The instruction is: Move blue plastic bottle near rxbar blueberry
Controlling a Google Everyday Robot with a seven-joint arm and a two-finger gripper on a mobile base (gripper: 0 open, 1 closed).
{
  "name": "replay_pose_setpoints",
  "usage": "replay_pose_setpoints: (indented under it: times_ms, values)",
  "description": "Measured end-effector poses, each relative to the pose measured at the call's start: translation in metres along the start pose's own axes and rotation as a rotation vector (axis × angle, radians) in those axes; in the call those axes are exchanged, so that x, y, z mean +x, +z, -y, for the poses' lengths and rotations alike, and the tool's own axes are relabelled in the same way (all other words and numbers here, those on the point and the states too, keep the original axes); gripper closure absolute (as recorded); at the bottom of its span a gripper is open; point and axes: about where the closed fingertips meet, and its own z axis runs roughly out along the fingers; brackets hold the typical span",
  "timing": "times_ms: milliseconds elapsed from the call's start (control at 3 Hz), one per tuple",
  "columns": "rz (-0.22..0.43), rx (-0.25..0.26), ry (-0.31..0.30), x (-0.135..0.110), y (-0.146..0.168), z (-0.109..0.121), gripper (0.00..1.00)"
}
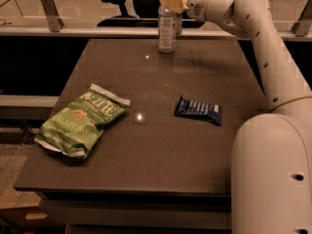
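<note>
The blue plastic bottle (166, 32) stands upright near the far edge of the dark table (146, 160). Its label faces me and its cap is hidden behind the gripper. My gripper (173, 3) reaches in from the right and sits at the bottle's top, level with its neck. The rxbar blueberry (198, 109) lies flat right of the table's centre, well in front of the bottle, in a dark blue wrapper with white lettering.
A green chip bag (80, 121) lies on the left half of the table. My white arm (263, 48) runs down the right side to the body (273, 174) at the front right. A rail and an office chair (119, 1) stand behind the table.
</note>
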Motion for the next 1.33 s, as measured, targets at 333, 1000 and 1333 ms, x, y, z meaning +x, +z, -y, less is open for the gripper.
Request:
replay_pose_setpoints:
  times_ms: [333, 1000, 1333]
  values:
    - [0.0, -0.005, 0.001, 0.001, 0.003, -0.002, 1.0]
    - [-0.023, 0.025, 0.001, -0.016, -0.005, -0.006, 1.0]
    - [-0.044, 0.056, 0.008, -0.03, -0.012, -0.009, 1.0]
